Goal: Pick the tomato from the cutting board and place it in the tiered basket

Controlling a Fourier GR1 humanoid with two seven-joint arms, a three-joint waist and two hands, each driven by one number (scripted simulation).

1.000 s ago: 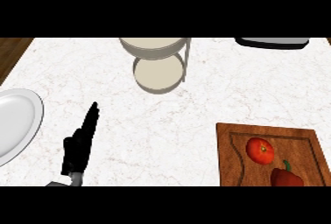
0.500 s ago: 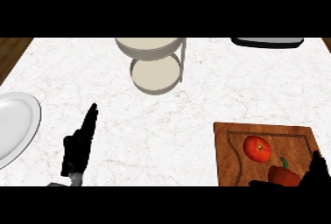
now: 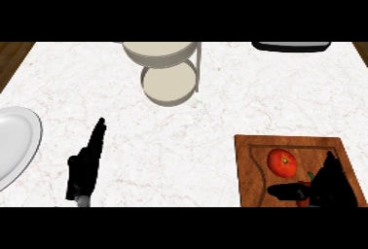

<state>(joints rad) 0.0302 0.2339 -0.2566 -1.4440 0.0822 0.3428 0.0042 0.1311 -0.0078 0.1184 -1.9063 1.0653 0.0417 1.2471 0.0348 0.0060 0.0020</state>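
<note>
Head view: round red tomato (image 3: 283, 162) on brown wooden cutting board (image 3: 251, 165), ungrasped. Right hand (image 3: 327, 182) beside it, fingers spread. Left hand (image 3: 86, 163) rests flat-fingered. Reach stage; next, close round tomato, carry to cream tiered basket (image 3: 167, 73).

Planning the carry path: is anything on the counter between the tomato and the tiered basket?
Nothing visible. From the tomato on the cutting board to the tiered basket, only bare counter shows.
</note>
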